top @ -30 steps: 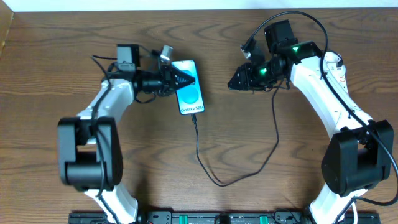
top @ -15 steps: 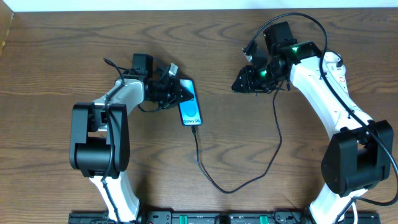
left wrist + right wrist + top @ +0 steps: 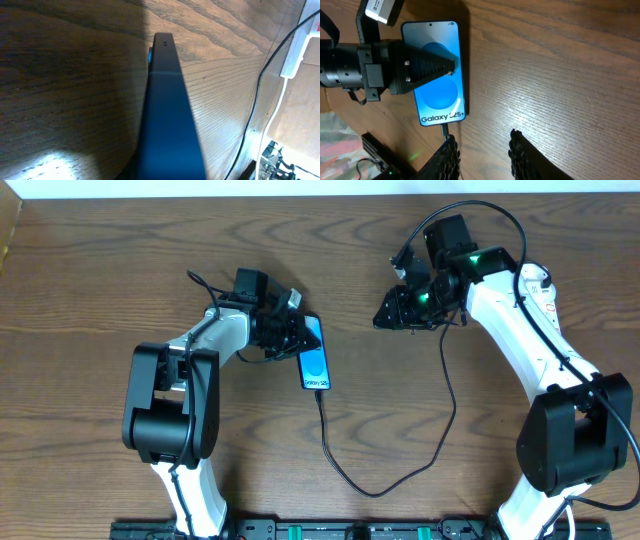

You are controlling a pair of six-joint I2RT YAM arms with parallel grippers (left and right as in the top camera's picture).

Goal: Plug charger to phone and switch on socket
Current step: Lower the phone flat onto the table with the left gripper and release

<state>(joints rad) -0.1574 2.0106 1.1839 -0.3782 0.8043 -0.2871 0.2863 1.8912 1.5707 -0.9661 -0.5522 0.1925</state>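
Currently the left gripper [image 3: 297, 337] is clamped on the phone [image 3: 316, 360], with the charger [image 3: 444, 131] seated at the phone's bottom edge. The right gripper [image 3: 485, 157], well apart from the phone, is partly open and empty. Dragging the phone may tug the plug loose. The left wrist view shows the socket [image 3: 298, 42], beyond the phone.

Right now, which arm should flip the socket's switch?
Probably the right. The left gripper is clamped on the phone, with the charger already plugged in. The right gripper is open and free, and the charger leads toward it. The socket shows at the edge of the left wrist view.
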